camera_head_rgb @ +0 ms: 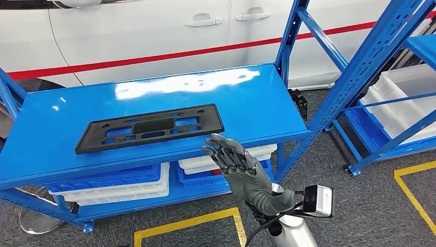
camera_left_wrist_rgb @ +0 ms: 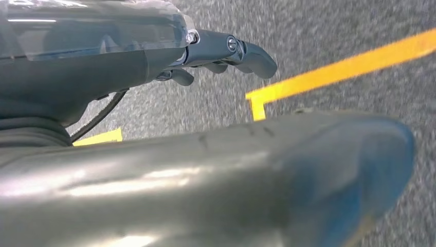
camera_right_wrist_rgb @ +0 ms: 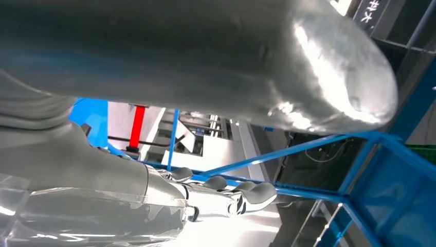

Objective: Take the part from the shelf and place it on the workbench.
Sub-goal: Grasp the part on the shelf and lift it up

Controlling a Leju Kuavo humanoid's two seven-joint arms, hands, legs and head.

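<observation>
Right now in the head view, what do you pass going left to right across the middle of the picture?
Black part on the blue shelf → right hand, fingers spread → blue upright post → white bin.

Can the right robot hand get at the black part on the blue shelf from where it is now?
Probably yes. The right robot hand is raised, fingers spread and empty, just off the front edge of the blue shelf. The black part lies flat nearby, with nothing between them.
</observation>
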